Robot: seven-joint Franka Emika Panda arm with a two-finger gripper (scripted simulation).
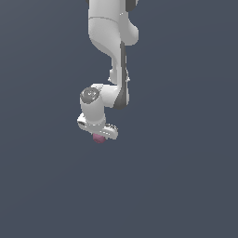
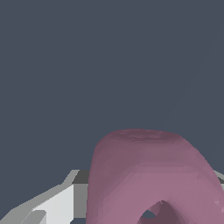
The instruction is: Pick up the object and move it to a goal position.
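Note:
The object (image 1: 98, 138) is a small dull pink-maroon lump that peeks out just under the white hand of my gripper (image 1: 98, 134) in the exterior view. Up close in the wrist view, the object (image 2: 140, 166) fills the space between the fingers and shows a dark dimple at its near side. One white and grey finger (image 2: 57, 202) presses against its flank, and a sliver of the other finger (image 2: 220, 176) shows on the opposite side. My gripper is shut on the object. The fingertips themselves are hidden behind the lump.
Only a plain dark blue-grey ground (image 1: 186, 186) lies around and below the arm (image 1: 111, 42). No goal marker or other item shows in either view.

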